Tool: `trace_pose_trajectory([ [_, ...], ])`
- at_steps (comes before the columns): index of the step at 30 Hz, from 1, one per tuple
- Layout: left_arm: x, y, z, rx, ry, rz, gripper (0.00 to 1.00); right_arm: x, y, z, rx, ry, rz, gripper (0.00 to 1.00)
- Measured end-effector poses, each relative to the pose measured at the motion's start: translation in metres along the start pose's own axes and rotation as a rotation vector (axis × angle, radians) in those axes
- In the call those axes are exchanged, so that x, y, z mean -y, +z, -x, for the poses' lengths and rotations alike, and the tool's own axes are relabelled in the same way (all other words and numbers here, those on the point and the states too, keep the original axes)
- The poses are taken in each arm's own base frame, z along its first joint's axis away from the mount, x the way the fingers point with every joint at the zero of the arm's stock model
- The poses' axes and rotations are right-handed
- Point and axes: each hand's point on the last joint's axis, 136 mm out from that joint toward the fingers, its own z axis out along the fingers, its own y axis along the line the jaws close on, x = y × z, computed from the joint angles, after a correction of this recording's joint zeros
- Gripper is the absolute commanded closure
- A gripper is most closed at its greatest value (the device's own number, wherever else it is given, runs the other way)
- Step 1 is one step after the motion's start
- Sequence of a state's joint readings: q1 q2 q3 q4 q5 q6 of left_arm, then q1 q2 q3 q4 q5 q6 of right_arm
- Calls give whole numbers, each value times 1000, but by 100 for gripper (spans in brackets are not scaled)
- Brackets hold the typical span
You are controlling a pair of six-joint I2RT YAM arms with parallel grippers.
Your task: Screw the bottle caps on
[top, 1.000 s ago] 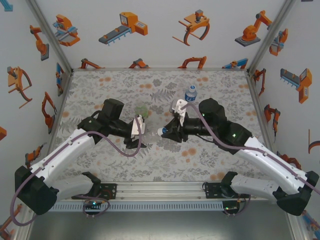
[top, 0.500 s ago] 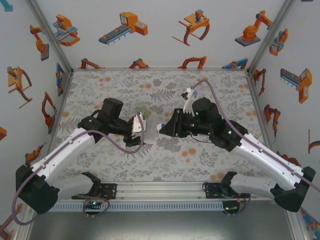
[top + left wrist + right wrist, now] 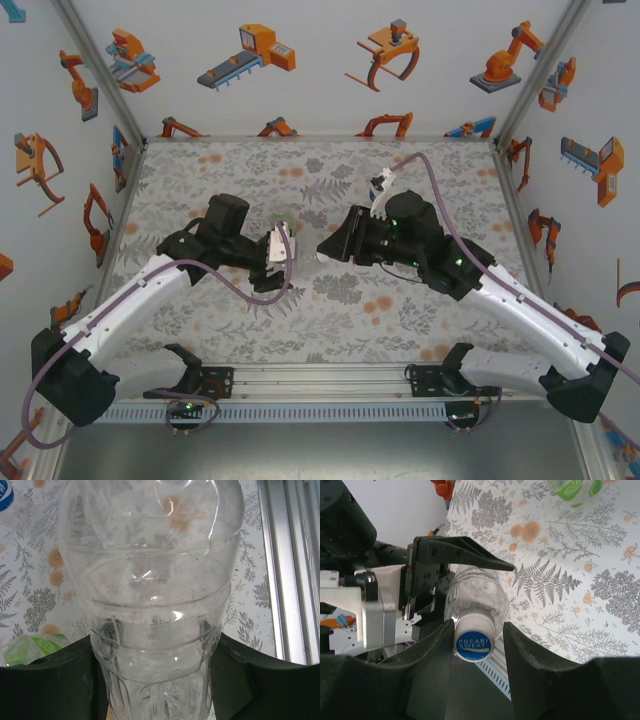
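My left gripper is shut on the body of the plain clear bottle, which lies level with its neck pointing to the right. A white cap with a blue printed top sits on that neck. My right gripper is open around the cap. Its left finger touches the cap's side and a gap shows on the other side. The two grippers meet at mid-table, the right gripper facing the left one. The green-tinted bottle lies on the cloth just behind them. A corner of the blue-label bottle shows too.
The floral tablecloth covers the table between white walls printed with orange robots. An aluminium rail runs along the table's near edge. Bare cloth lies in front of both grippers.
My right arm has moved toward the back of the table and turned its wrist, bringing its jaws around the cap. It now covers the blue-label bottle in the top view. The left arm has barely moved.
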State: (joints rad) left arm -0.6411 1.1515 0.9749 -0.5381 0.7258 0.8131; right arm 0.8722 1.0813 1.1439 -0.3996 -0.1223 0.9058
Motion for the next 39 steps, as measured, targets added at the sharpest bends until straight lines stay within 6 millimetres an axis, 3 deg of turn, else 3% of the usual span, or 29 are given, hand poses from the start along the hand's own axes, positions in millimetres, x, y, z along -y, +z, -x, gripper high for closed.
trace_pose_trajectory([
  [15,-8,1,-2,-19,-62,34,97,6,15,-1,-9,8,-21,57],
  [20,-10,1,-6,-38,-75,45,90,7,21,-2,-17,20,-26,69],
  [24,-11,1,-6,-38,-76,48,75,7,21,-1,-14,19,-27,77],
  [28,-11,1,-6,-37,-75,49,45,7,21,0,-14,18,-28,80],
  [29,-12,1,-6,-36,-74,50,26,7,21,0,-12,16,-29,80],
  [31,-13,1,-4,-29,-72,56,2,8,21,3,-10,1,-40,81],
  [39,-17,-1,0,-19,-53,82,3,27,34,25,-22,-113,-163,82],
])
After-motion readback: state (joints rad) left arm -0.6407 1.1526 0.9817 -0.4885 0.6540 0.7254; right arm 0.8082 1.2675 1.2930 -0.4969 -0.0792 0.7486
